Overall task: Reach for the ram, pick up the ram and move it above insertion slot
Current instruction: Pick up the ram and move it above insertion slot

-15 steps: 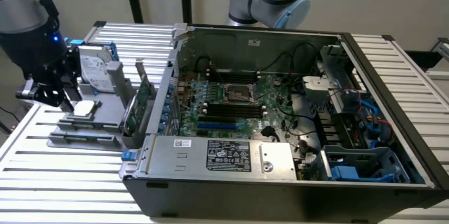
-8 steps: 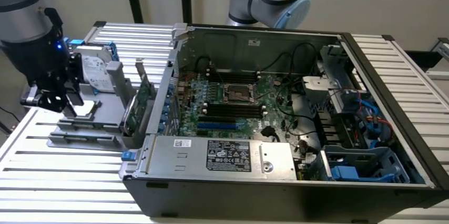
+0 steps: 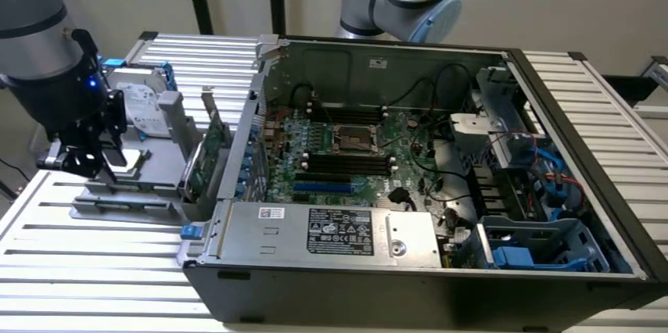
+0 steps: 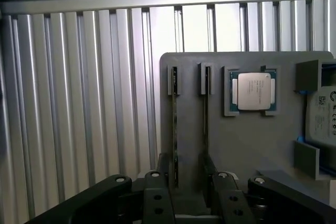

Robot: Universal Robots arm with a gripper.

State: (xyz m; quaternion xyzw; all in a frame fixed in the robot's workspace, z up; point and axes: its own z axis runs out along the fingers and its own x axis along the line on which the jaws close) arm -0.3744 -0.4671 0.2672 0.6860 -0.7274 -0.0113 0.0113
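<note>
Gripper [image 4: 191, 199] fingers spread, poised low over a gray fixture tray [image 4: 252, 145] beside the open computer case [image 3: 418, 302]; the ram [image 4: 175, 124] stands on edge there, apparently 1 of 2 sticks, ungrasped.

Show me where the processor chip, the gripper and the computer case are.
processor chip [image 4: 253, 91], wrist view, middle of its metal lid.
gripper [image 4: 190, 170], wrist view, midway between its fingertips.
computer case [image 3: 418, 290], exterior view, its dark outer wall.

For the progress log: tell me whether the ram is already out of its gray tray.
No, the ram stands on edge in the gray tray, the gripper right by it.
</note>
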